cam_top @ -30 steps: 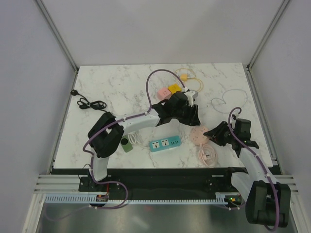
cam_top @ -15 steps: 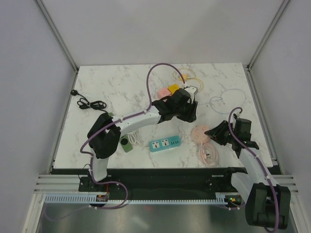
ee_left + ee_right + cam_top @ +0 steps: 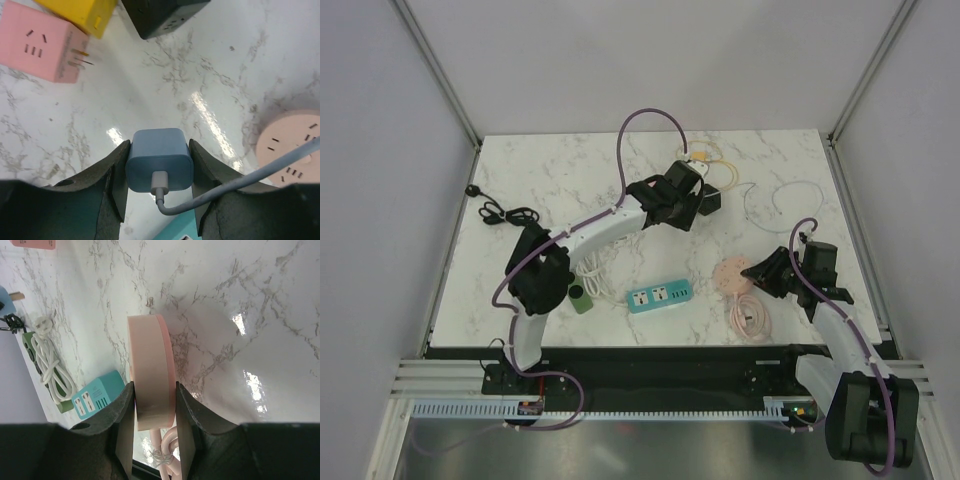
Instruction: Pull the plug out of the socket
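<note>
Pink adapter (image 3: 42, 45), yellow adapter (image 3: 80, 12) and black adapter (image 3: 160, 15) lie near the plug (image 3: 159, 157).

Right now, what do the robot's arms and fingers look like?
Both arms look alike: white tube sections joined by chunky black joints. The left arm and right arm each carry a purple cable looping alongside. The fingers are dark, tapered and angular.

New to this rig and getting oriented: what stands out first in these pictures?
The left arm's fingers clamp a pale blue square charger plug, its cable trailing, over the marble table. On the right-hand side, the right arm's fingers pinch a round pink plastic socket.
</note>
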`<state>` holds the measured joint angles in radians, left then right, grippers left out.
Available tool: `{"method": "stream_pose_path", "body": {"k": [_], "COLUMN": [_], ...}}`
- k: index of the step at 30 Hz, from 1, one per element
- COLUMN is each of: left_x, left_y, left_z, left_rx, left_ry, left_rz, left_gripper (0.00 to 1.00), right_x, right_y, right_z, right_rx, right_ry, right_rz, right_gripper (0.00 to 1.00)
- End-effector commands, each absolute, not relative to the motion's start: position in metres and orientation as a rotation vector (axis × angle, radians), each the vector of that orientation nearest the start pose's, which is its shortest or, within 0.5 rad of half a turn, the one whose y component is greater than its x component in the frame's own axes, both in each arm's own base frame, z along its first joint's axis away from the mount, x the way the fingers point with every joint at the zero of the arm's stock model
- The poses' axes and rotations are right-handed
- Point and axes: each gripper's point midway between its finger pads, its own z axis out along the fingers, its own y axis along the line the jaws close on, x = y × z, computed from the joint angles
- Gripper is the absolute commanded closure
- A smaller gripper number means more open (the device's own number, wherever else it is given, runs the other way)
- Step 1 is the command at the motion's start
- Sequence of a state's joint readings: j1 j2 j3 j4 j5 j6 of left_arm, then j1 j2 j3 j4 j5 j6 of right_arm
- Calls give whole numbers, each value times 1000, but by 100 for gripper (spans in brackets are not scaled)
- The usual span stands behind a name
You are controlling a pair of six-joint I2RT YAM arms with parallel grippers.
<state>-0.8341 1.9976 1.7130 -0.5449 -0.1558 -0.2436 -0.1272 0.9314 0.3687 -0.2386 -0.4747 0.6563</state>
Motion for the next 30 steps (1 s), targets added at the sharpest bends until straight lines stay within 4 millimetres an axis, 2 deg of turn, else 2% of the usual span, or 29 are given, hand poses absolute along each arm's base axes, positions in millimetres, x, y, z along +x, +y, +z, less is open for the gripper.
{"method": "stream_pose_path", "body": {"k": [1,3,4,6,7,8,14,17,19,20,21,22,25,26,28,30], "left_x": [388,399,403,411,413,417,423,425,425,427,427,430,430,427,424,423], "left_y": [-354,-349,-347,-352,-353,-356,-367,-371,-375,-376,-377,-375,-375,-376,-376,-375], "left_z": [128,129,123,123,112,116,98,92,82,84,79,77,75,73,73,77], "left_rx": [719,693,696,712,743,743,743,711,693,679,664,650,623,629,649,654], "left_ry": [2305,2298,2307,2290,2302,2290,2319,2343,2370,2369,2384,2392,2419,2431,2435,2429], "left_rz": [-147,-116,-98,-94,-72,-72,-115,-148,-181,-190,-205,-213,-269,-294,-317,-320], "left_gripper": [98,98,98,98,98,98,98,98,98,98,98,97,77,58,47,42], "right_x": [231,231,231,233,233,233,235,236,238,238,242,245,251,256,261,265], "right_y": [59,59,59,60,61,61,63,63,62,62,61,59,61,60,60,58], "right_z": [47,47,47,49,50,51,54,54,56,55,57,58,58,61,62,63], "right_rx": [709,706,707,698,693,692,675,678,680,690,688,698,714,709,707,703], "right_ry": [2380,2381,2382,2379,2379,2377,2367,2367,2348,2342,2316,2299,2281,2275,2283,2283], "right_rz": [680,680,683,690,696,699,715,720,719,719,714,710,732,734,734,726], "right_gripper": [89,87,87,85,83,82,68,67,69,74,86,89,91,91,91,91]}}
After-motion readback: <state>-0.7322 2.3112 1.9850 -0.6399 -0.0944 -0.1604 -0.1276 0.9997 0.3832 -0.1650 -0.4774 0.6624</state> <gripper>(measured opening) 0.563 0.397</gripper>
